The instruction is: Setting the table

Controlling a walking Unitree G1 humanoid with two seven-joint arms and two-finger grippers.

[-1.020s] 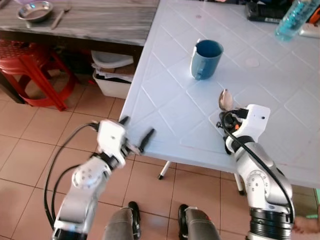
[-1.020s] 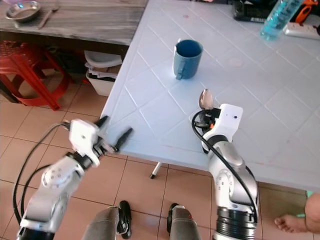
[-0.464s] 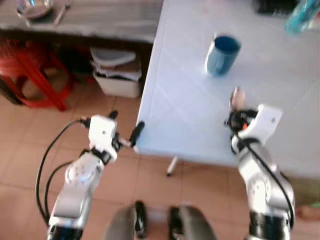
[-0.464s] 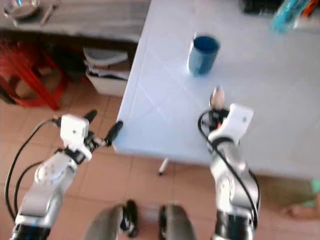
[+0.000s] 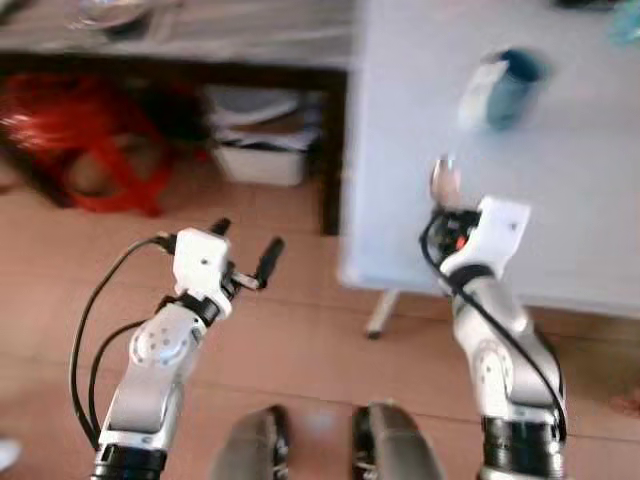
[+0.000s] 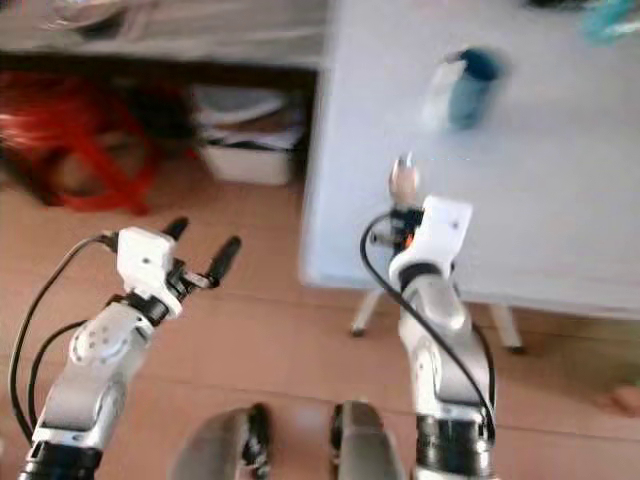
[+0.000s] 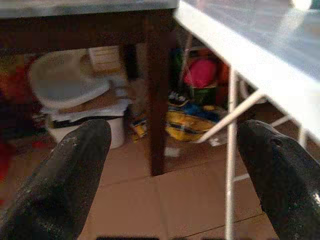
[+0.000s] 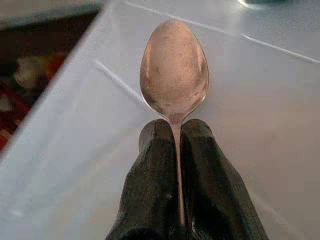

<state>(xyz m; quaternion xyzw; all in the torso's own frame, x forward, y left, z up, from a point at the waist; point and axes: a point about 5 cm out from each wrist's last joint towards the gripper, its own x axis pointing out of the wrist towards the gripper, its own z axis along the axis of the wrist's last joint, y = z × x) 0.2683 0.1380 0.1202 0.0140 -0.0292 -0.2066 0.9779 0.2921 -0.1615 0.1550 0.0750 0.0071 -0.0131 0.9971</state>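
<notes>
The right hand pinches a spoon by its thin neck, bowl jutting ahead over the desk; the left hand hangs spread wide, empty. Walking jolts could twist the spoon loose

A red stool and white tub sit under the dark wooden bench.

Blurred view. Terracotta tile floor. White plastic table, thin white legs; dark wooden table just beside it. Under the wooden table: red plastic stool, white tub holding papers.
</notes>
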